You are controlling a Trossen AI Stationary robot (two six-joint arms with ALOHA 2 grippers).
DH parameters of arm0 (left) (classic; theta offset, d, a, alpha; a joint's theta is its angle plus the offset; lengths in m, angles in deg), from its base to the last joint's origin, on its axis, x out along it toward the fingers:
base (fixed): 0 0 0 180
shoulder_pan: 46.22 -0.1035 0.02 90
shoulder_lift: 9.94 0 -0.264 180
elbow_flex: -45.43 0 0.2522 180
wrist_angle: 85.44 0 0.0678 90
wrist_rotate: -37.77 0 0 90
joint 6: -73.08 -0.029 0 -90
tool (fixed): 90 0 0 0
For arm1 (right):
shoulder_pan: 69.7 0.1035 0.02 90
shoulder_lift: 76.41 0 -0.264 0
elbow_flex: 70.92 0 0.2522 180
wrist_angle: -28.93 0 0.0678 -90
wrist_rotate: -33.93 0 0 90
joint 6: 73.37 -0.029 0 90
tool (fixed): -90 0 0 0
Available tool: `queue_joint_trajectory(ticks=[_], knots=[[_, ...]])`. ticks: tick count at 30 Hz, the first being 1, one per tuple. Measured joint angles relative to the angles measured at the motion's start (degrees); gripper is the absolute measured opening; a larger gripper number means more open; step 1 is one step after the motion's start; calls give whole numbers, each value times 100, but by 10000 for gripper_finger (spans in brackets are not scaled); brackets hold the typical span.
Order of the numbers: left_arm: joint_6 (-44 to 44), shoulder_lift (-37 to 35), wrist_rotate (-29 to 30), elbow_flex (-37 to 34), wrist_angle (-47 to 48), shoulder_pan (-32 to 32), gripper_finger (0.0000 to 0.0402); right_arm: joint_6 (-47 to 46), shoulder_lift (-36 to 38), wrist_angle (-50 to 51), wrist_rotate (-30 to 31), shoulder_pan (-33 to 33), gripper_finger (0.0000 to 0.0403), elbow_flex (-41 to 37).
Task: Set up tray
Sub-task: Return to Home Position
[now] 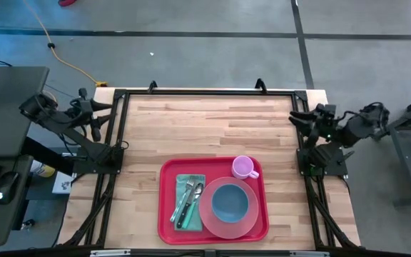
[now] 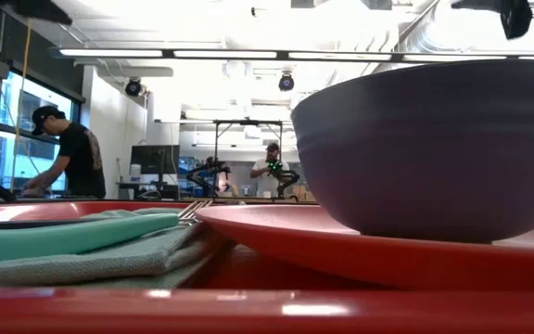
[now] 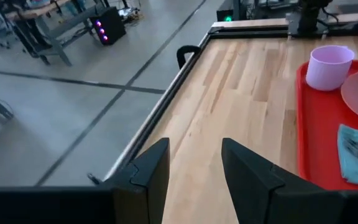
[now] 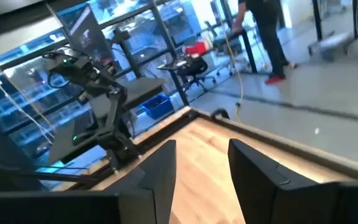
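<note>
The red tray (image 1: 168,214) lies on the wooden table near its front edge. On it rest a round pink plate (image 1: 212,223) carrying a blue-grey bowl (image 1: 229,202), a pink cup (image 1: 243,168) at the far right corner, and a teal napkin (image 1: 184,182) with cutlery (image 1: 188,202) on top at the left. My left gripper (image 3: 194,163) is open and empty at the table's left edge. My right gripper (image 4: 202,163) is open and empty at the table's right edge.
A black frame (image 1: 205,92) runs around the table top. The far half of the wooden table (image 1: 205,125) is bare. In the low view, people stand at desks in the room behind (image 2: 68,153).
</note>
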Motion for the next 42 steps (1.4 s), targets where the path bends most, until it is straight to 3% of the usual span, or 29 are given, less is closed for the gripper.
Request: queue_joint_trajectory(ticks=[7,12,18,26,30,35,42], knots=[[318,-910,-255,-944,-170,0,177,-981,11,293,-790,-722,126,-859],[556,-1347,-609,-1433,-178,-1,177,-1162,34,273,-1415,-1466,86,-1199],[664,-1480,-1052,-1692,-177,0,177,-766,-12,371,-2037,-2347,7,-1224],[651,-1478,-1173,-1737,-443,0,177,-879,-7,934,-3528,-3243,2,-1224],[305,-1453,-963,-1941,-1196,0,177,-837,3,932,-3858,-3354,1,-1224],[-183,-1445,-653,-2701,-2378,0,177,-755,0,926,-4014,-3360,1,-1224],[49,-1475,236,-3522,-3190,0,177,-623,7,922,-4099,-3360,0,-1224]])
